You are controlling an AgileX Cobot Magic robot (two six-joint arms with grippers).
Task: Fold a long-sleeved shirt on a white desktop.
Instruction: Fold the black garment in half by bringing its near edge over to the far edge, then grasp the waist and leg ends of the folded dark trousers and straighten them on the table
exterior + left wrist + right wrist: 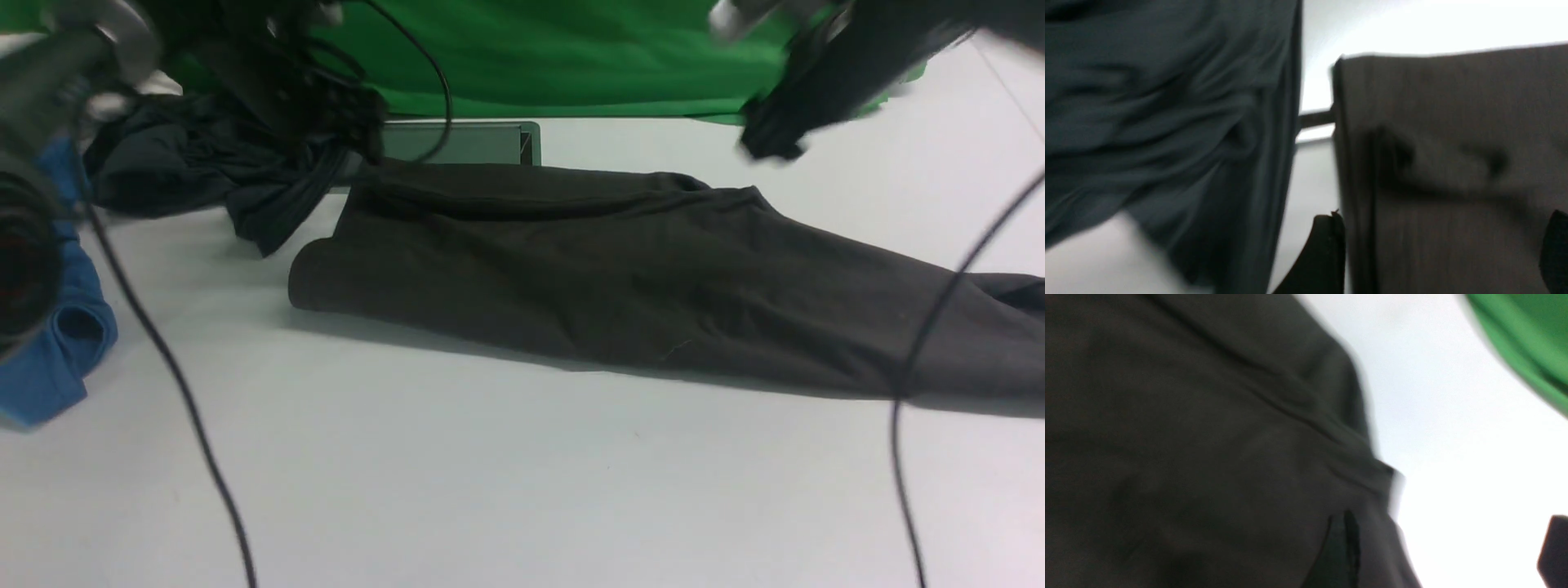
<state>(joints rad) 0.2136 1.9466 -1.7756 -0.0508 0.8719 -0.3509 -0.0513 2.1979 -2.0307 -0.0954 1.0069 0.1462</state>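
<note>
Brownish-black long-sleeved shirt (pixel 620 278), left edge near slate-grey garment (pixel 188 175); left hand (pixel 1441 249), right hand (pixel 1447 547) both released; white desktop (pixel 490 474) broad nearside

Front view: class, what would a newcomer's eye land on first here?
A long, very dark brownish-black knit shirt lies folded into a band across the middle of the smooth white desktop. A bright green cloth backdrop runs along the far edge behind it. A crumpled bright blue shirt sits at the left edge.
</note>
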